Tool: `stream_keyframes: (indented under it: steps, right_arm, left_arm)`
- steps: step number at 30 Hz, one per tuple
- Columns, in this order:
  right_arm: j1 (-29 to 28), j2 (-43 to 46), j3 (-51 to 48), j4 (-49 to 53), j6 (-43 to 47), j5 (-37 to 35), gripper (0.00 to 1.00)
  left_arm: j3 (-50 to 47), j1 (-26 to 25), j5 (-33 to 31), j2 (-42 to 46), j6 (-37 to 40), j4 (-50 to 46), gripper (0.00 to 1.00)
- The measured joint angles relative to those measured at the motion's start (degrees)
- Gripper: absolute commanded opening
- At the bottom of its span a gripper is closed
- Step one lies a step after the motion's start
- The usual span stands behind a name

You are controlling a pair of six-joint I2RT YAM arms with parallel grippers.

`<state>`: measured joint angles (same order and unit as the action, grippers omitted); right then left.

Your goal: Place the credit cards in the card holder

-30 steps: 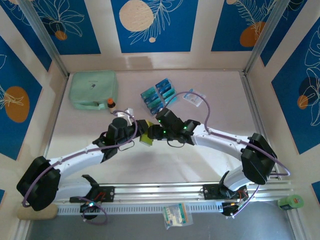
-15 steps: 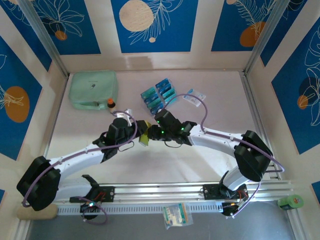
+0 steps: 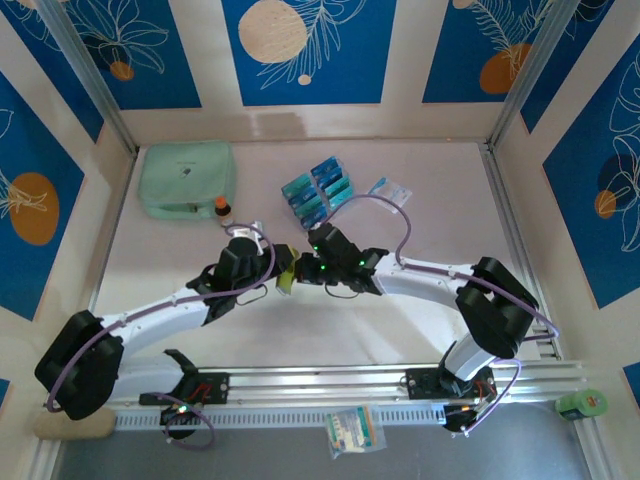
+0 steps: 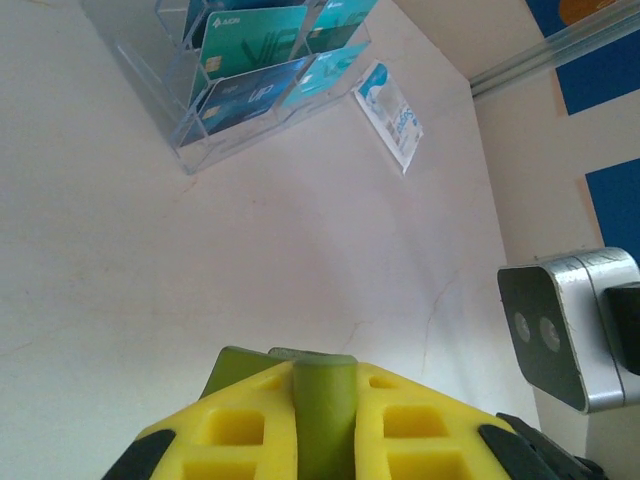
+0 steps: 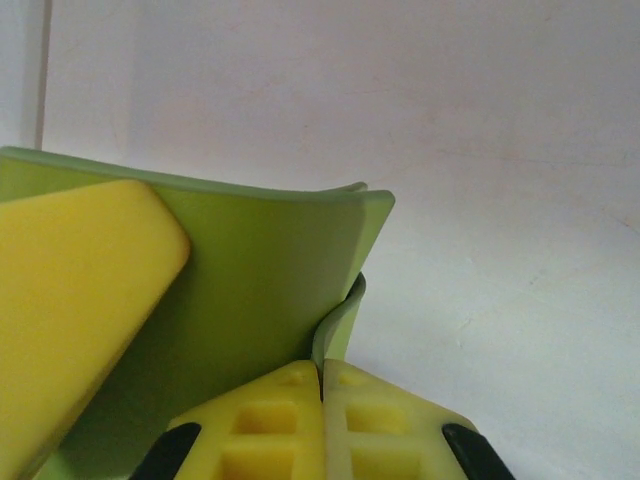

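The olive-green card holder (image 3: 287, 272) is held up between both grippers at the table's middle. My left gripper (image 3: 273, 268) is shut on it; in the left wrist view its folded edge (image 4: 323, 400) is clamped between the yellow fingers (image 4: 240, 420). My right gripper (image 5: 322, 372) is shut on a thin flap of the card holder (image 5: 260, 270), with the left arm's yellow finger (image 5: 70, 300) pressing its other side. Teal and blue credit cards (image 3: 318, 190) stand in a clear tiered stand (image 4: 250, 60) beyond the grippers.
A mint-green zip pouch (image 3: 187, 178) lies at the back left with a small orange-capped bottle (image 3: 221, 207) beside it. A white-and-blue packet (image 3: 390, 192) lies right of the stand. The right wrist's camera block (image 4: 560, 330) sits close by.
The right gripper has closed onto the card holder's flap. The right arm's elbow has swung a little to the left. The left gripper stays shut in place.
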<state>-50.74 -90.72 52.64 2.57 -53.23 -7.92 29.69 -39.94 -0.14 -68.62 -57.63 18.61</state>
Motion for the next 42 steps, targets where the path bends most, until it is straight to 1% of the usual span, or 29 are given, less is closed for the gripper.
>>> stream_keyframes:
  steps: [5,9,11,17,20,23,24,26,28,30,32,34,37,42]
  right_arm:
    - [2.29,0.24,-3.23,-4.63,-0.74,3.76,0.00]
    - [6.19,-3.30,-6.49,1.92,-0.63,-2.71,0.00]
    - [7.52,-4.26,-6.97,3.30,-0.87,-3.61,0.00]
    - [7.37,-3.50,-6.67,5.70,-0.35,-5.99,0.00]
    - [7.39,0.31,-7.76,8.57,0.17,-6.62,0.00]
    - [7.98,8.33,-9.07,11.13,0.72,-6.64,0.00]
    - [8.46,11.76,-9.55,11.47,0.92,-6.27,0.06]
    - [10.21,18.36,-10.91,11.08,1.33,-4.68,0.22]
    - [12.83,25.29,-13.00,9.81,1.70,-1.75,0.36]
    - [15.23,30.80,-15.08,8.20,1.27,1.33,0.44]
    - [17.64,35.15,-16.96,6.40,0.46,4.72,0.47]
    - [19.61,38.05,-18.43,3.82,-0.66,8.79,0.48]
    - [20.92,39.39,-19.43,-0.59,-2.75,13.09,0.48]
    - [21.00,38.71,-20.76,-9.35,-7.26,17.92,0.49]
  left_arm:
    - [-0.17,0.00,-0.15,-0.13,-0.79,0.02,0.00]
    - [0.52,-0.72,1.88,2.36,-3.15,5.88,0.00]
    - [1.29,-1.09,2.71,3.23,-3.93,8.22,0.00]
    - [2.73,-1.36,3.74,3.56,-5.01,10.82,0.00]
    - [2.73,-1.36,3.72,3.56,-5.07,11.06,0.00]
    - [2.73,-1.33,3.63,3.54,-5.20,11.89,0.00]
    - [2.73,-1.36,3.48,3.50,-5.44,12.55,0.00]
    - [2.71,-1.33,3.10,3.10,-6.16,14.51,0.00]
    - [2.71,-1.36,2.49,2.01,-7.30,17.44,0.00]
    - [2.67,-1.36,1.68,0.85,-8.66,20.24,0.00]
    - [2.62,-1.36,0.63,-0.61,-10.34,23.65,0.00]
    - [2.62,-1.38,-0.66,-2.60,-12.59,27.98,0.00]
    - [2.62,-1.40,-2.58,-6.27,-16.55,34.95,0.00]
    - [2.69,-1.46,-5.90,-12.98,-24.30,46.34,0.00]
